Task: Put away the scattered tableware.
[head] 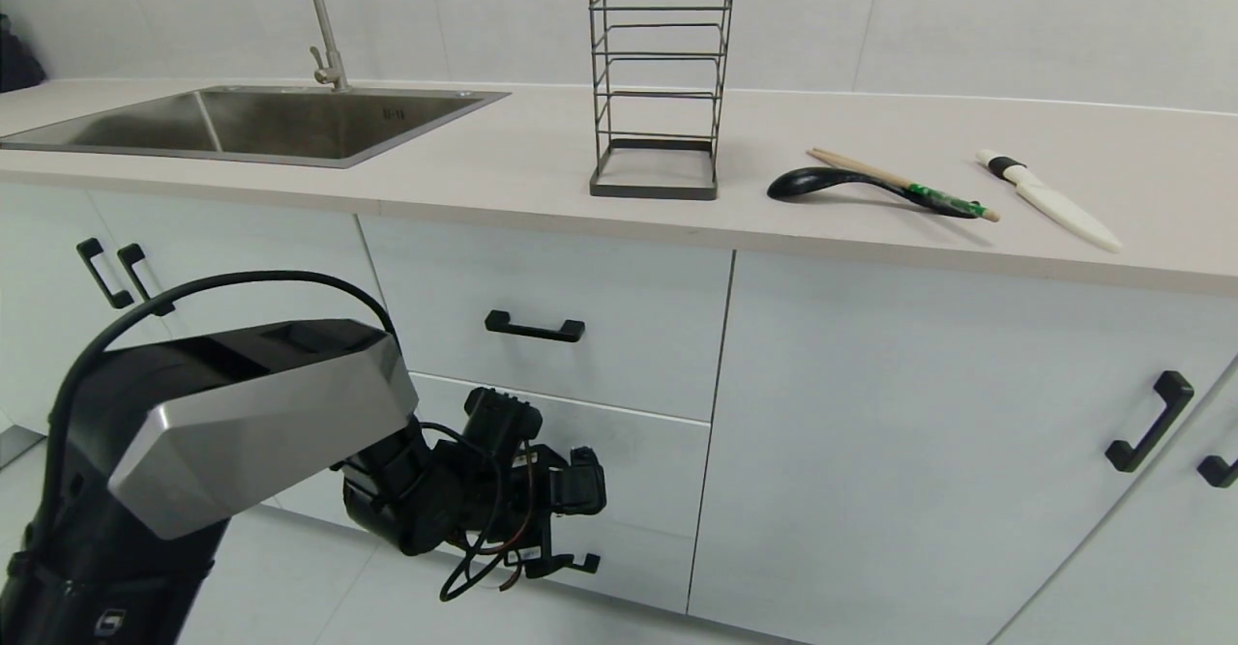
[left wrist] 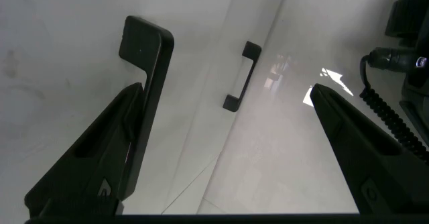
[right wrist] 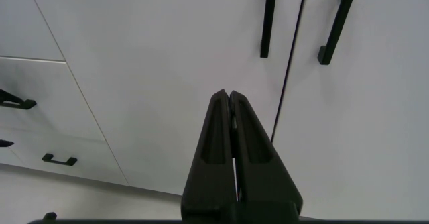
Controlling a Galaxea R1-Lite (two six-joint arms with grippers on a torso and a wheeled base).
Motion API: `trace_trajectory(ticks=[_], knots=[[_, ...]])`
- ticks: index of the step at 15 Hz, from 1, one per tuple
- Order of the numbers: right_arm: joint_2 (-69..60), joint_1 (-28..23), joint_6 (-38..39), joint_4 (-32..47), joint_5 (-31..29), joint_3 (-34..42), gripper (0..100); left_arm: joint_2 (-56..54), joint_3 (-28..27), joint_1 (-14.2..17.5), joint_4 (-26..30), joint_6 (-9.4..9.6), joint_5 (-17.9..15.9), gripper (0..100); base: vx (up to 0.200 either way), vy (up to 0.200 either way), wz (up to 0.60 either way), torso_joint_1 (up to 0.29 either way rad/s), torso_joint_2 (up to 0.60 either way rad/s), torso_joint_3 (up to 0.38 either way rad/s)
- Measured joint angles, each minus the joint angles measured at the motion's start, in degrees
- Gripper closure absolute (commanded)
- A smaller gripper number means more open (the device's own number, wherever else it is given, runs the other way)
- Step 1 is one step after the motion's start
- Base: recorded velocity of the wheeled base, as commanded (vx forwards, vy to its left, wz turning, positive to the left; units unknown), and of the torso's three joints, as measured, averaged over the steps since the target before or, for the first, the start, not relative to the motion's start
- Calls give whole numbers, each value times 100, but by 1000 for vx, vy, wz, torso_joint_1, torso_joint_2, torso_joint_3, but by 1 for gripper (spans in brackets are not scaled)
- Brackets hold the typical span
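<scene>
Left gripper [left wrist: 228, 93], jaws wide open, sits by the black drawer handle [left wrist: 144, 46], right gripper [right wrist: 230, 100] pinched shut and empty, both well below the counter-top black plastic ladle [head: 832, 183], wooden chopsticks [head: 861, 167] and white knife [head: 1056, 204].

The tops of the faucet [head: 314, 16] and the wire rack [head: 660, 65] are cut off by the head view's upper edge. The chopsticks [head: 861, 169] cross the handle of the black spoon [head: 822, 183]; which lies on top cannot be told. On the left gripper [left wrist: 226, 88], finger bases run off the picture's edge, and one finger covers part of a drawer handle [left wrist: 144, 43].
</scene>
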Motion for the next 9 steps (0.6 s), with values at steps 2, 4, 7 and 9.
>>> trace_trajectory(ticks=[2,4,7,9], knots=[[0,0,1,0,0,0,100,9,127,-11,-44,-1,-9,0,0,0,0,0,0,0],[0,0,0,0,-1,0,100,-6,249,-51,-83,-1,-2,0,0,0,0,0,0,0],[0,2,1,0,0,0,100,-22,345,-93,33,-4,-33,0,0,0,0,0,0,0],[0,0,0,0,0,-2,100,-30,332,-96,2,-4,-30,0,0,0,0,0,0,0]])
